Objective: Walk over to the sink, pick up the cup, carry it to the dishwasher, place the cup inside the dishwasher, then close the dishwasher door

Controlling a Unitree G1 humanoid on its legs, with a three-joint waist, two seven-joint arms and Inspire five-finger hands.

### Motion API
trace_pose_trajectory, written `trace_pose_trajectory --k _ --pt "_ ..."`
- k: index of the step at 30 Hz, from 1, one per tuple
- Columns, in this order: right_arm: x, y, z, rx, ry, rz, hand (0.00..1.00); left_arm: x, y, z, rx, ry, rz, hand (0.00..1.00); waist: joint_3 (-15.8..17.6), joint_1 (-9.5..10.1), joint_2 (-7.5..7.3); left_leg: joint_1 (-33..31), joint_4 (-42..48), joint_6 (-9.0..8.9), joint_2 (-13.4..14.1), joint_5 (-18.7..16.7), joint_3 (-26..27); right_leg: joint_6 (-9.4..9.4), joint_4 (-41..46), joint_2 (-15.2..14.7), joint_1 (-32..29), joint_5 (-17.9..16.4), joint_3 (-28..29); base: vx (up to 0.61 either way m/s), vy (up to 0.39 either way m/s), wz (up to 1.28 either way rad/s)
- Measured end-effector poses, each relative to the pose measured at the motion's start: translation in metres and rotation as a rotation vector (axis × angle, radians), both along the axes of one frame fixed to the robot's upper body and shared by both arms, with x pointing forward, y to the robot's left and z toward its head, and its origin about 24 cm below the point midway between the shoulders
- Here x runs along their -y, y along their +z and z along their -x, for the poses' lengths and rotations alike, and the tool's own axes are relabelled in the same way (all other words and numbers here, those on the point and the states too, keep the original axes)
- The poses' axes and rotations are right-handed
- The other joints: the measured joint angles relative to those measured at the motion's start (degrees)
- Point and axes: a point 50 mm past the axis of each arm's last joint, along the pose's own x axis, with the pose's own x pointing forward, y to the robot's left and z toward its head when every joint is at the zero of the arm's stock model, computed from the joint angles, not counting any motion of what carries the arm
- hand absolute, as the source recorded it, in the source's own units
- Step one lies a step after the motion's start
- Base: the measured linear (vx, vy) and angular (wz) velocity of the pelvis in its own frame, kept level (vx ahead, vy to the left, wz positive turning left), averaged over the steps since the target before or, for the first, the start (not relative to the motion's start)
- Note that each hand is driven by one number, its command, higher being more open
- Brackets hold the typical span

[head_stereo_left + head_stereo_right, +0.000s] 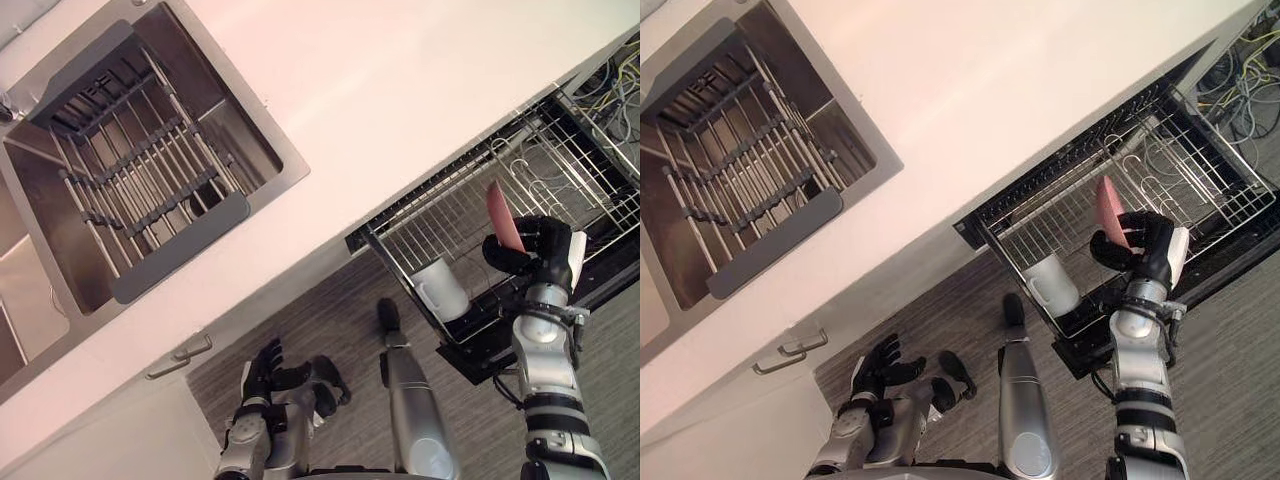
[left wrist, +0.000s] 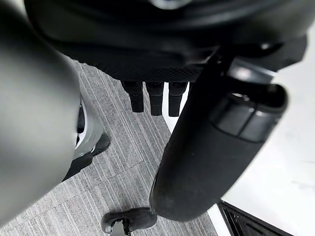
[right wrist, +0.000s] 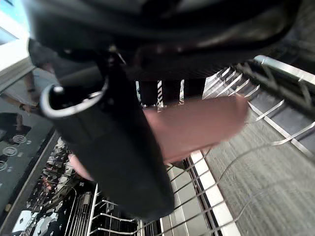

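Observation:
A white cup [image 1: 440,288] lies on its side in the near corner of the pulled-out wire dishwasher rack [image 1: 560,170]. Just right of the cup, my right hand [image 1: 535,250] is over the rack's front edge, shut on a thin pink dish [image 1: 505,215] that sticks up from it. The right wrist view shows the pink dish [image 3: 197,125] pinched between thumb and fingers above the rack wires. My left hand [image 1: 265,375] hangs low over the floor near the cabinet front, fingers relaxed and holding nothing.
A steel sink [image 1: 255,120] with a grey drying rack [image 1: 130,170] in it is set in the white counter [image 1: 400,90] at the upper left. A cabinet handle [image 1: 180,357] sits below the counter edge. Grey striped floor [image 1: 330,320] lies between me and the dishwasher.

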Motion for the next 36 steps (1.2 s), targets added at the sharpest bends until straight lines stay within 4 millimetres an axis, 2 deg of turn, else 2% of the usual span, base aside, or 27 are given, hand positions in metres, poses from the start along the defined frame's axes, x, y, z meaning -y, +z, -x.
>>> trace_pose_trajectory --k 3,5,8,10,12,14,18,21,23,25,28,29,30,31,33,36 --pt "0.000 0.001 0.003 -0.001 -0.001 0.004 0.90 0.001 0.001 -0.002 0.006 0.000 -0.001 0.90 0.01 0.72 0.01 0.00 -0.43 0.04 -0.19 0.35 -0.31 0.00 0.00 -0.23 0.02 0.00 -0.24 -0.01 -0.033 0.06" --pt "-0.003 0.009 0.008 0.035 0.009 0.021 0.90 0.001 0.001 -0.003 0.007 0.001 -0.001 0.90 0.02 0.71 -0.02 -0.01 -0.50 0.03 -0.25 0.43 -0.55 0.00 -0.01 -0.36 0.10 0.00 -0.43 -0.01 -0.039 0.07" --pt "-0.012 0.040 0.030 0.181 0.028 0.097 0.90 0.002 0.001 -0.003 0.006 0.006 0.000 0.90 0.09 0.37 -0.13 0.28 -0.37 0.02 -0.10 0.43 -1.14 0.00 -0.36 -0.41 0.92 0.00 -0.97 0.00 -0.032 0.08" --pt "-0.014 0.053 0.047 0.251 0.005 0.129 0.90 0.003 0.001 -0.003 0.004 0.012 0.000 0.90 0.17 0.32 -0.27 1.25 -0.39 0.01 0.18 0.42 -1.72 0.00 -0.89 -0.38 2.47 -0.01 -1.70 0.03 -0.027 0.12" --pt "-0.016 0.062 0.061 0.301 -0.018 0.171 0.90 0.003 0.001 -0.003 0.002 0.015 0.000 0.90 0.42 0.28 -0.84 2.55 -0.51 -0.08 0.40 0.34 -1.91 0.00 -1.41 -0.24 4.08 -0.03 -2.01 0.01 -0.011 0.04" --pt "-0.020 0.069 0.079 0.333 -0.036 0.224 0.90 0.001 0.001 -0.002 0.000 0.019 -0.005 0.90 0.15 0.01 -2.22 3.30 -0.74 -0.24 0.51 0.22 -1.76 0.30 -1.99 -0.05 4.98 -0.37 -2.22 0.00 0.000 0.00" --pt "-0.021 0.059 0.108 0.265 -0.074 0.276 0.90 -0.003 -0.002 0.002 -0.028 0.024 -0.018 0.90 -0.92 -0.91 -3.83 5.68 -1.09 -0.51 1.02 0.01 -1.71 -0.05 -2.50 0.56 7.32 -0.48 -2.49 0.05 -0.010 -0.03" --pt "-0.014 0.037 0.134 0.142 -0.151 0.277 0.90 -0.006 -0.005 0.009 -0.048 0.019 -0.020 0.90 -3.90 -1.14 -4.94 6.38 -1.54 -0.59 1.29 -0.04 -1.67 -0.13 -2.56 0.91 7.79 -0.98 -2.50 0.07 -0.016 -0.02" --pt "-0.011 0.022 0.150 0.076 -0.213 0.235 0.90 -0.005 -0.006 0.011 -0.057 0.026 -0.011 0.90 -4.68 -1.39 -5.19 7.89 -1.75 -0.70 1.40 -0.11 -1.65 -0.10 -2.54 1.05 9.22 -1.45 -2.54 0.06 -0.016 0.00" --pt "-0.006 -0.007 0.167 -0.017 -0.282 0.132 0.90 -0.007 -0.010 0.018 -0.078 0.040 -0.010 0.90 -6.92 -2.10 -5.52 8.66 -1.89 -0.77 1.48 -0.27 -1.75 -0.07 -2.08 1.07 9.83 -2.10 -2.75 0.02 -0.006 0.01" --pt "-0.003 -0.060 0.184 -0.137 -0.374 -0.118 0.90 -0.011 -0.013 0.024 -0.102 0.038 -0.027 0.90 -7.81 -2.60 -6.18 10.23 -1.55 -0.89 1.52 -0.90 -1.71 0.07 -0.48 1.06 10.70 -3.39 -2.89 -0.02 -0.005 -0.01" --pt "-0.004 -0.088 0.194 -0.221 -0.412 -0.231 0.90 -0.011 -0.014 0.026 -0.113 0.037 -0.026 0.90 -7.95 -2.57 -6.10 10.23 -0.93 -0.92 1.61 -1.47 -1.65 0.14 0.05 1.01 10.64 -3.95 -2.80 -0.05 -0.009 -0.03" --pt "-0.005 -0.098 0.198 -0.247 -0.427 -0.285 0.90 -0.010 -0.015 0.026 -0.117 0.037 -0.025 0.90 -8.02 -2.57 -5.99 10.12 -0.69 -0.90 1.63 -1.66 -1.61 0.32 0.29 0.98 10.54 -4.22 -2.72 -0.06 -0.001 -0.04" --pt "-0.008 -0.118 0.205 -0.290 -0.453 -0.391 0.90 -0.011 -0.016 0.028 -0.126 0.038 -0.025 0.90 -8.14 -2.57 -5.80 9.87 -0.25 -0.84 1.63 -1.95 -1.51 -0.16 0.72 0.91 10.19 -4.61 -2.57 -0.04 0.003 -0.04" --pt "-0.015 -0.143 0.210 -0.332 -0.483 -0.551 0.90 -0.012 -0.017 0.031 -0.132 0.041 -0.027 0.90 -8.27 -2.58 -5.58 8.69 0.51 -0.48 1.60 -2.30 -1.45 -0.16 1.24 0.70 9.14 -4.61 -2.49 -0.05 0.002 -0.02" --pt "-0.022 -0.155 0.195 -0.322 -0.458 -0.661 0.90 -0.016 -0.016 0.030 -0.127 0.050 -0.032 0.90 -8.21 -2.40 -5.59 6.57 1.73 -0.46 1.58 -2.33 -1.47 -0.25 1.92 0.39 7.11 -4.53 -2.49 -0.02 -0.002 0.00"
